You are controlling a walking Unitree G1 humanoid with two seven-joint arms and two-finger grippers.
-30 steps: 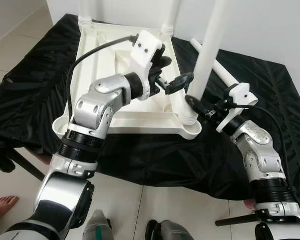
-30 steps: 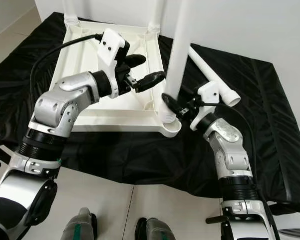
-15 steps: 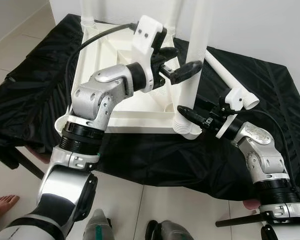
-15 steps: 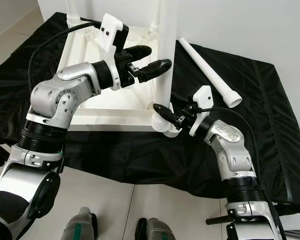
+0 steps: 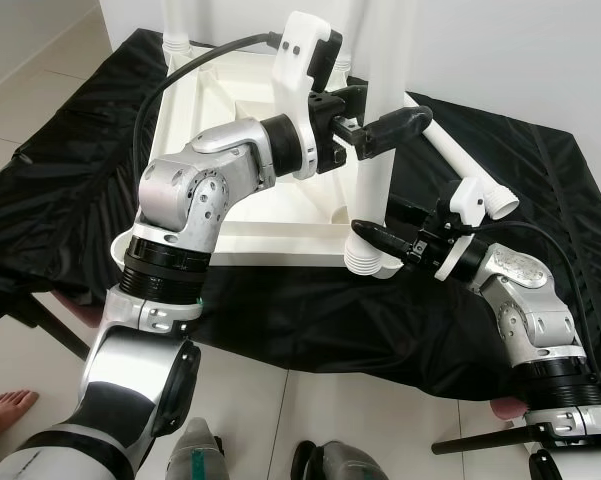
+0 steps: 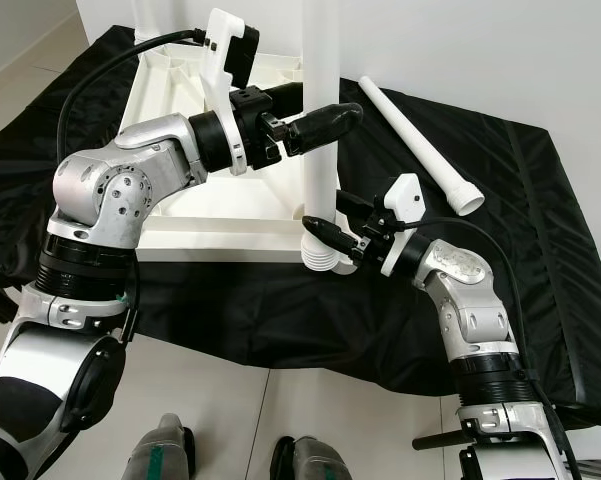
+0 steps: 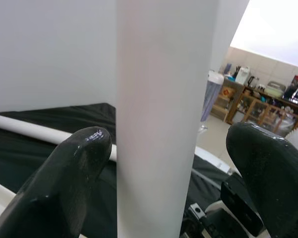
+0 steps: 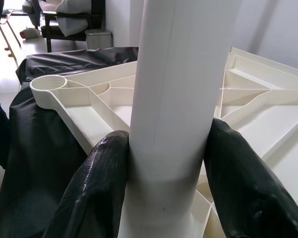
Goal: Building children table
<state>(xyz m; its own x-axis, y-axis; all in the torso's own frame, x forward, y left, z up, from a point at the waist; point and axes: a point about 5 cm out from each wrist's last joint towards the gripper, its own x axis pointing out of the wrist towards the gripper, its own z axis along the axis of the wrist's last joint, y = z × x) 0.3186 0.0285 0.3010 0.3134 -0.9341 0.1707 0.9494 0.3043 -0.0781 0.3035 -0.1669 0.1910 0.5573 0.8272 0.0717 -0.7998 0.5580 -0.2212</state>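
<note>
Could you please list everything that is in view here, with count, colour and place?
table top: one, white, upside down on the black cloth
upright legs: three, white; two at the far corners, one leg held over the near corner socket between the grippers
loose leg: one, white, lying on the cloth beside the table top, on the robot's right
empty corner sockets: two, white, at the near corners of the table top
black cloth: one, spread under everything
tiled floor: pale, around the cloth
bare foot: one, a person's, on the floor at the robot's left
left gripper: fingers either side of the near leg, higher up, not closed on it
right gripper: shut on the same leg near its base
</note>
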